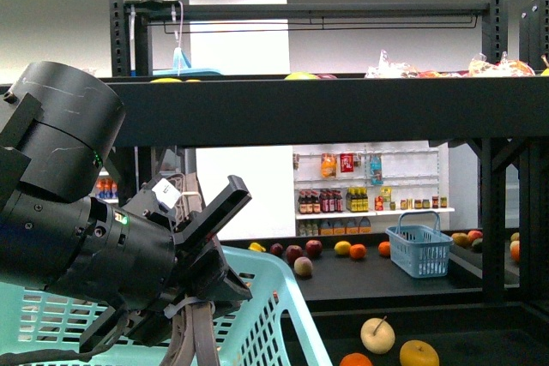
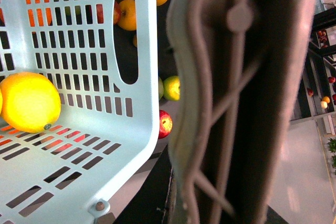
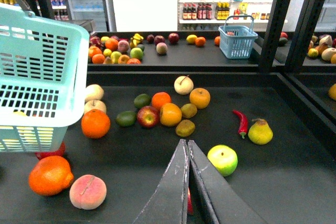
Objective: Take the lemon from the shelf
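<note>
"How many lemons can you see?"

"At least two. The lemons lie inside the big pale blue basket (image 2: 105,145), on its floor, against the wall with holes."

"Where is that basket?"

"In the front view it sits low, at 7 o'clock, under the black shelf (image 1: 326,109)."

"How many claws?"

"Two. The left claw (image 2: 236,103) is by the basket's rim, apart from the lemons. It is so close and blurry that I can't tell how wide it is. The right claw (image 3: 185,145) is pinched together at the tips with nothing in it, over the dark surface (image 3: 273,182)."

"What is near that one?"

"One green apple (image 3: 222,159) just beside it, one red chilli (image 3: 242,123), one yellow pear (image 3: 260,132) and one peach (image 3: 87,191)."

"Any more baskets?"

"One small blue basket (image 1: 419,250), at 4 o'clock in the front view. So two baskets."
</note>
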Available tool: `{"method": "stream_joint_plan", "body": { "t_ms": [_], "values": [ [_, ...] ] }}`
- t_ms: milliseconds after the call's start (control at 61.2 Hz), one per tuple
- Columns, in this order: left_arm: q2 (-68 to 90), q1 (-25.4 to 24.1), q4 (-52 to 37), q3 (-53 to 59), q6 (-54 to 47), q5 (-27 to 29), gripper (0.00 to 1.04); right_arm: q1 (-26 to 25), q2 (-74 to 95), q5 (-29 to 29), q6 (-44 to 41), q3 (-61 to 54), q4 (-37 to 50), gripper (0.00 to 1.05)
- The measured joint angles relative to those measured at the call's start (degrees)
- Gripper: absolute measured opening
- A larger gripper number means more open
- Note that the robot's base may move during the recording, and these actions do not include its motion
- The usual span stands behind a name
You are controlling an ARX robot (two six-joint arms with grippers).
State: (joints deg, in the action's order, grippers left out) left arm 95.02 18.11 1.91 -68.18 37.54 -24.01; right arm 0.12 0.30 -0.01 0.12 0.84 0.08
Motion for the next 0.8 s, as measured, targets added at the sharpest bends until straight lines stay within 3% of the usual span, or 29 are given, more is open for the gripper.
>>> {"method": "stream_joint_plan", "body": {
  "t_ms": [425,540,801],
  "values": [
    [0.0,0.0,0.0,0.0,0.1,0.1,0.14,0.0,0.0,0.0,0.0,0.0,0.0,0.75],
    [0.0,-0.3,-4.2,0.2,6.7,4.8,0.13,0.0,0.0,0.0,0.0,0.0,0.0,0.99],
    [0.0,-8.3,-10.1,0.2,18.5,13.6,0.13,0.0,0.0,0.0,0.0,0.0,0.0,0.97]
  ]
}}
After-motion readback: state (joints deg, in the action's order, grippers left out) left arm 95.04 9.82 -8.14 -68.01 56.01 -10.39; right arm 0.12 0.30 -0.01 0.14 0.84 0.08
